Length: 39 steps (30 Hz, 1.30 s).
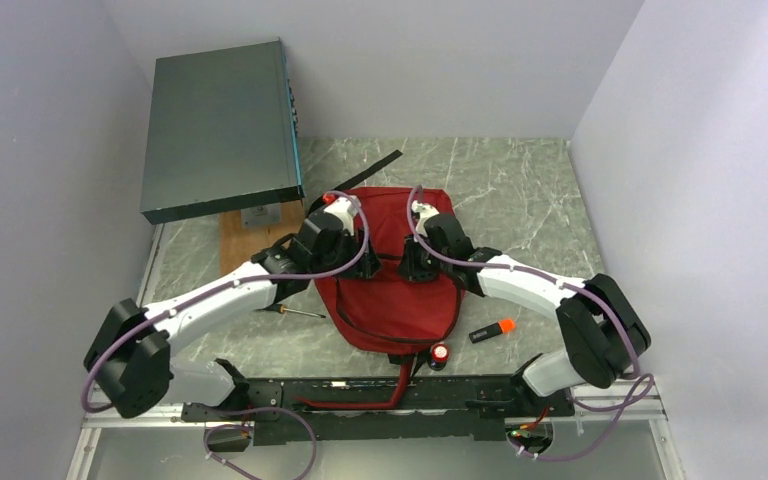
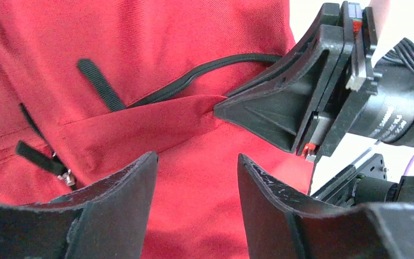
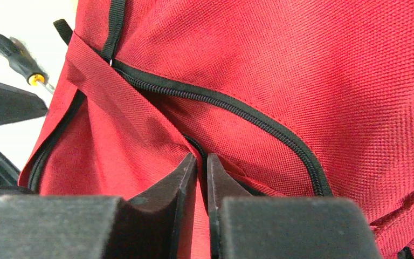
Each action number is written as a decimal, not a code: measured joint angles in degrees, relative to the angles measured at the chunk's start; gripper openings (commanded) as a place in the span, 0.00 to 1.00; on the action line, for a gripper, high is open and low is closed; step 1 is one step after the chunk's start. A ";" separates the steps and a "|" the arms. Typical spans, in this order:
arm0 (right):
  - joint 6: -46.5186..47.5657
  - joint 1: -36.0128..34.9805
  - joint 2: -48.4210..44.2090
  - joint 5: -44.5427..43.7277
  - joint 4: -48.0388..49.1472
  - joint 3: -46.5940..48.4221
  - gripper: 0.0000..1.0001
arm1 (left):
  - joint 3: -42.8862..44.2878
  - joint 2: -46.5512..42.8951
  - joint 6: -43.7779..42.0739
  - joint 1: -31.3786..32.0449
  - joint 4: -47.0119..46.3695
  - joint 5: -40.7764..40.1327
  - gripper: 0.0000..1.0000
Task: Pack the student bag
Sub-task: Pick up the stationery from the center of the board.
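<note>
Gaping left hand (image 2: 197, 158) over student bag (image 2: 140, 54)

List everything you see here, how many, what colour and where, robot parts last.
bag: one, dark red, table centre
box: one, dark grey, far left
board: one, brown, under the box
strap: one, black, beyond the bag
screwdriver: one, black handle, left of the bag
marker: one, black with orange cap, right of the bag
round item: one, red, by the bag's near edge
table: one, grey-green marble
left gripper: one, black, open over the bag
right gripper: one, black, shut on the bag by its zip
</note>
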<state>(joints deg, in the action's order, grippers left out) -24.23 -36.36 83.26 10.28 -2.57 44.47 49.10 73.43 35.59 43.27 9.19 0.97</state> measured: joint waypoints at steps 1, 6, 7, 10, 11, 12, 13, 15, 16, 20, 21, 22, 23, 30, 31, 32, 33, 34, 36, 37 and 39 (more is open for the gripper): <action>0.24 -0.02 0.00 -0.48 0.57 -0.22 0.07 | 0.74 1.46 -0.02 0.00 0.00 0.72 0.60; -0.72 -0.13 -1.64 -1.44 7.69 -5.29 0.08 | 3.26 7.06 0.00 -0.02 -2.29 2.99 0.58; -1.05 -0.02 -1.88 -1.27 8.61 -5.90 0.11 | 3.78 8.31 -0.02 -0.04 -2.78 3.50 0.57; -2.47 0.28 -2.14 -0.52 8.37 -5.86 0.30 | 5.99 13.05 -0.13 -0.17 -3.41 4.68 0.56; -2.78 0.33 -2.69 -0.26 7.19 -5.57 0.34 | 6.45 14.56 -0.28 -0.24 -3.61 4.94 0.56; -2.89 0.37 -3.56 -0.09 5.44 -5.14 0.37 | 6.54 15.63 -0.37 -0.33 -3.87 5.14 0.56; -2.84 0.46 -4.79 0.04 3.19 -4.48 0.39 | 6.54 16.61 -0.48 -0.35 -3.93 5.31 0.55; -2.51 0.57 -7.80 -0.37 -2.84 -2.23 0.41 | 6.38 17.79 -0.50 -0.55 -4.11 5.44 0.55; -2.27 0.63 -9.27 -0.92 -5.64 -1.01 0.44 | 6.38 17.88 -0.52 -0.66 -4.31 5.68 0.54; -1.57 0.68 -16.65 -5.20 -18.91 4.72 0.49 | 5.42 17.79 -0.94 -1.03 -5.88 6.05 0.55; -1.90 0.48 -18.62 -6.01 -22.12 5.68 0.50 | 5.09 17.57 -1.07 -1.05 -6.36 6.21 0.54; -2.47 0.17 -20.55 -6.86 -25.20 6.21 0.50 | 4.70 17.33 -1.36 -1.07 -6.78 6.34 0.55; -3.32 -0.26 -22.32 -7.30 -28.11 6.27 0.51 | 4.44 17.11 -1.57 -1.07 -6.93 6.38 0.54; -13.18 -11.91 -27.56 -8.33 -46.23 2.36 0.60 | 3.06 16.72 -2.05 -1.20 -8.72 7.39 0.53; -14.49 -13.62 -28.00 -8.37 -48.59 1.70 0.60 | 2.82 16.72 -2.01 -1.27 -9.25 7.67 0.53; -15.23 -14.43 -28.15 -8.37 -50.01 1.44 0.61 | 2.62 16.72 -1.97 -1.33 -9.60 7.93 0.53; -16.09 -15.37 -28.22 -8.52 -51.74 1.36 0.61 | 2.38 16.72 -1.95 -1.44 -10.12 8.31 0.53; -16.52 -15.91 -28.13 -8.63 -52.54 1.33 0.61 | 2.12 16.72 -1.90 -1.46 -10.60 8.50 0.53; -17.40 -17.31 -27.69 -8.83 -53.70 1.31 0.62 | 1.66 16.65 -1.73 -1.53 -11.52 8.79 0.52; -17.59 -17.79 -27.30 -8.85 -53.92 1.31 0.62 | 1.51 16.59 -1.73 -1.55 -11.74 8.85 0.52; -18.08 -19.19 -25.86 -8.85 -53.94 1.29 0.62 | 1.33 16.44 -1.70 -1.57 -11.98 8.90 0.53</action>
<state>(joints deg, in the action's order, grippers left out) -42.30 -55.55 57.41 1.43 -56.51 45.76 50.43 89.86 33.89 41.69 -2.79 9.87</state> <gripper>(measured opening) 0.615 0.526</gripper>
